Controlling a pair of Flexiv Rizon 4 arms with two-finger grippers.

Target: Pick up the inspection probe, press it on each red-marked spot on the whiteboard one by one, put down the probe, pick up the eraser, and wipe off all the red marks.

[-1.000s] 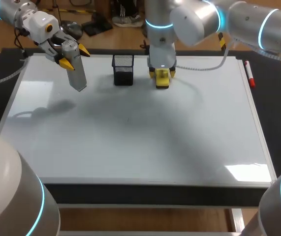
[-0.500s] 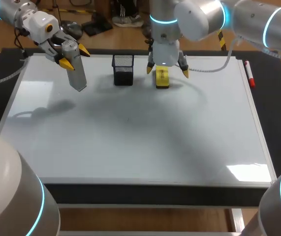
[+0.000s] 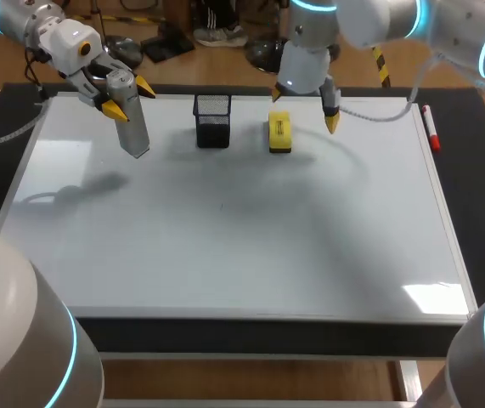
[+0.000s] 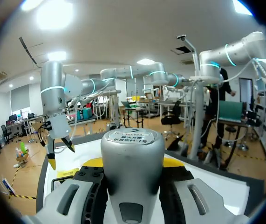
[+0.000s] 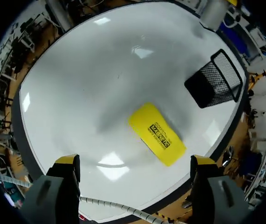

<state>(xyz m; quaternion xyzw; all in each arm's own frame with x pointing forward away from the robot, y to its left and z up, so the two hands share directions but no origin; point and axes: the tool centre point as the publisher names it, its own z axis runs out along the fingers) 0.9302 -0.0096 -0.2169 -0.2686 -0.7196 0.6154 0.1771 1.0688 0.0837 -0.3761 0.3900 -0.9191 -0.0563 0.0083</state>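
We see the grey, cylindrical inspection probe clamped in our left gripper, tilted over the far left corner of the whiteboard, while the yellow eraser lies flat near the middle of its far edge.

Dark surface carries a big whiteboard, flat, covering most of it. On the board, far side: black mesh pen cup upright, w/ yellow eraser lying flat near it on the right, not touching. Red marker lies along the board's right edge, near the far corner.
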